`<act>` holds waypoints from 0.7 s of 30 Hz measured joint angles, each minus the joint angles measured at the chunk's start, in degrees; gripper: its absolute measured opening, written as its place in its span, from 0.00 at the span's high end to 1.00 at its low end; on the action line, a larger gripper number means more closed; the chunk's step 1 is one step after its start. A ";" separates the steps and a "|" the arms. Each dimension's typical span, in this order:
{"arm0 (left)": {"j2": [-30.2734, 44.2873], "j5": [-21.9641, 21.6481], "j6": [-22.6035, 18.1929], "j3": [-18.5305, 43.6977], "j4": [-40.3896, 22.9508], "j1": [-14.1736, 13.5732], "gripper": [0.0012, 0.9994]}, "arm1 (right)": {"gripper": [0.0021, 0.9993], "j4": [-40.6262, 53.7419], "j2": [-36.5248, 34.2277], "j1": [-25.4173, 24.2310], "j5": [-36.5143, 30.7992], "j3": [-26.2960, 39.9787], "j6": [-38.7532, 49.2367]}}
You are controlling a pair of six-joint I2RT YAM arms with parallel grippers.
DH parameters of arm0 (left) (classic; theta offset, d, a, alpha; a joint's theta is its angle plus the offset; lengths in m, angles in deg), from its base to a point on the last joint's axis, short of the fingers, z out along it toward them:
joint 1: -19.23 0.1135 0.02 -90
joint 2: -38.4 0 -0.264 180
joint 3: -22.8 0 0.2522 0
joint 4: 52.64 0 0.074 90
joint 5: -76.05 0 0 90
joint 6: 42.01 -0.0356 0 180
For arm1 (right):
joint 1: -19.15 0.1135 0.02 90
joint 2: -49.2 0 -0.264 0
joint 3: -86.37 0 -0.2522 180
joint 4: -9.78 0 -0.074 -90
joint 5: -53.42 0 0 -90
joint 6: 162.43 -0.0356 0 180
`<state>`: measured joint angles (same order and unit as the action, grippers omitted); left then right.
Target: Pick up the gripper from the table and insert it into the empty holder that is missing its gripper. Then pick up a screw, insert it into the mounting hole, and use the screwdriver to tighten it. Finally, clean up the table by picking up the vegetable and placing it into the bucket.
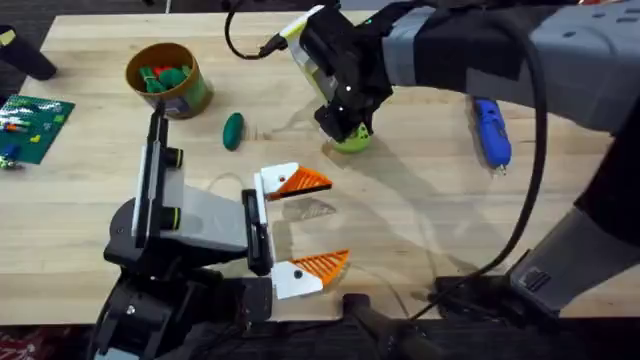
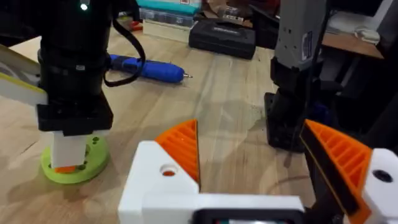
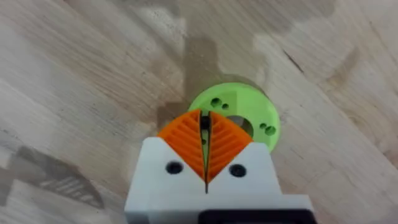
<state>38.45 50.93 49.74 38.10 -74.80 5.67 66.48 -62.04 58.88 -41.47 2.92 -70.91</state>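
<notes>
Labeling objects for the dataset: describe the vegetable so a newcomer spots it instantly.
Start at the round bucket near the wooden table's far left corner. On bare wood just right of it lies the vegetable: a small, smooth, dark-green oval. Unlike the lime-green ring farther right, it is solid and darker.

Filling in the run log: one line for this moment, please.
right gripper: shut, over lime-green ring | left gripper: open, idle | vegetable: on table, outside bucket
</notes>
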 joint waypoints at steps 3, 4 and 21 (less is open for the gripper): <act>-0.01 0.00 0.00 0.00 0.00 0.00 0.01 | 0.99 0.00 0.00 0.00 -0.02 0.00 0.00; 0.00 0.00 0.00 0.00 0.00 0.00 0.01 | 0.99 0.00 0.00 0.00 -0.02 0.00 0.00; -0.01 0.01 0.00 0.00 0.00 0.00 0.01 | 0.99 9.41 0.00 0.02 0.46 4.74 0.00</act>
<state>38.45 50.93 49.74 38.10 -74.80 5.67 75.89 -62.04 58.90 -41.01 7.66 -70.91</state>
